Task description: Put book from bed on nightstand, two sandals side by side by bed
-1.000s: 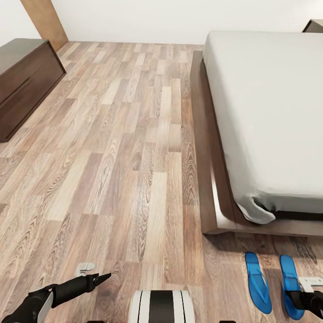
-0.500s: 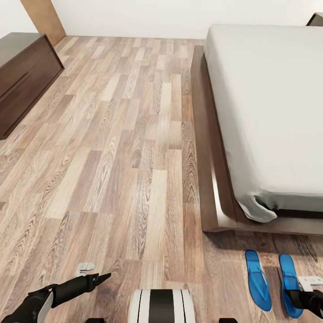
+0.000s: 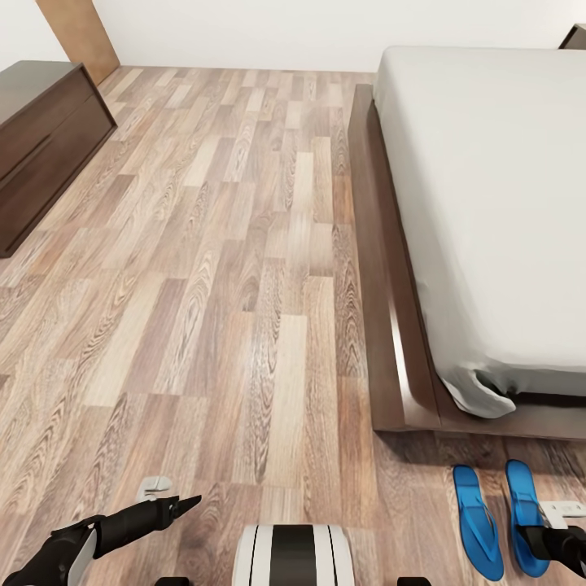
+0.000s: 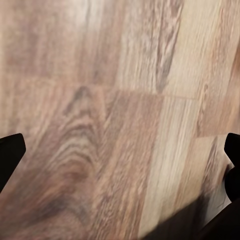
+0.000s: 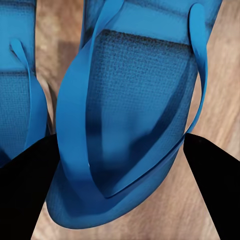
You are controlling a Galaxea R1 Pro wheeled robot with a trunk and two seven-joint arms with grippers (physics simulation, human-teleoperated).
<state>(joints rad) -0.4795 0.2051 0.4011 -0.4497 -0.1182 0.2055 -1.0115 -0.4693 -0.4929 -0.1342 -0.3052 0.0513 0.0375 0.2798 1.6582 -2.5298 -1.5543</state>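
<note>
Right gripper (image 5: 120, 165), fingers closed, holding one sandal (image 5: 135, 115) to pair it beside bed (image 3: 488, 203) | left gripper (image 4: 120, 155) apart, idle

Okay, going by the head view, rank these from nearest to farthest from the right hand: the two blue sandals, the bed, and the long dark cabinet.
1. The right sandal, held in the right hand.
2. The left sandal, lying alongside it toward the robot's middle.
3. The bed, just beyond the sandals, its foot corner nearest.
4. The long dark cabinet, far across the floor on the robot's left.
</note>
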